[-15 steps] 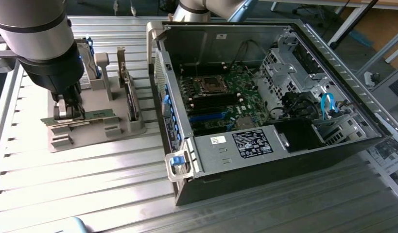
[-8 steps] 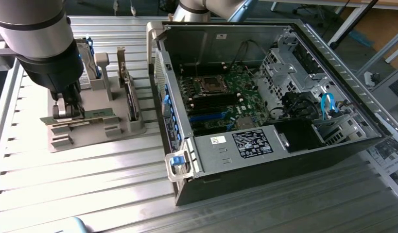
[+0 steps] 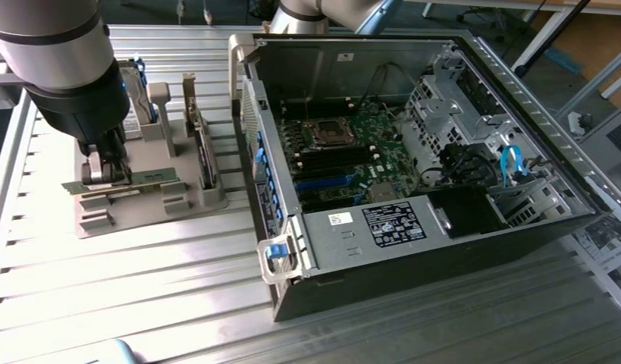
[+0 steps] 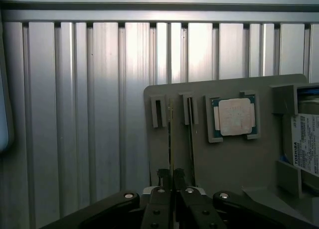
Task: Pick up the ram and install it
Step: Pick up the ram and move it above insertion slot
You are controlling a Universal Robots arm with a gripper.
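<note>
So the gripper (image 4: 172, 185) is pinched nearly all the way shut on the ram (image 4: 171, 134), grabbing the thin green stick by its edge while it hangs upright above the grey holder (image 4: 229, 164). Looks like it's up out of its slot, but that's hard to say from here. On the same holder, 1 silver processor (image 4: 234, 117) lies near the ram, with the hard drive (image 4: 306, 149) past that. The open PC case (image 3: 391, 250) sits just beside the holder, on the exterior view's right.

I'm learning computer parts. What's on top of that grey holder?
Above it, the ram, pinched on edge by the gripper; on it, a square processor chip and a labelled hard drive. The gripper hides the holder beneath it.
</note>
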